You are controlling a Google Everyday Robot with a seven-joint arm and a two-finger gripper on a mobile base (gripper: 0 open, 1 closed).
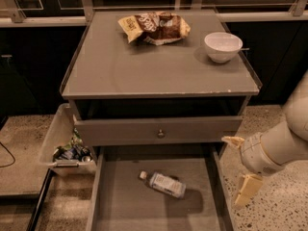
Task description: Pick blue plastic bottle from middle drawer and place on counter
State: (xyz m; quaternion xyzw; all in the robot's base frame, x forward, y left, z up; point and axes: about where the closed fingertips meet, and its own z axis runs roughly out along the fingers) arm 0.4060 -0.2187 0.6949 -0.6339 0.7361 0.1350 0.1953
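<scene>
The bottle may roll away or bump something on the way up.
The gripper (235,170) hangs just outside the right wall of the middle drawer (120,203), wide open and holding nothing. The blue plastic bottle (162,183) lies on its side in the drawer, so a nudge may roll it. Coming up, it could hit the drawer front (192,129). On the counter (159,69), the snack bag (154,27) and bowl (223,46) take up room.

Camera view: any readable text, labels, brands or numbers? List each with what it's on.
No text can be read.
Printing on the snack bag on the counter: too blurred to read.
Pale label on the blue plastic bottle in the middle drawer: unreadable.
Packaging in the bin left of the cabinet: unreadable.
The gripper, open, right of the drawer: no markings visible.
</scene>
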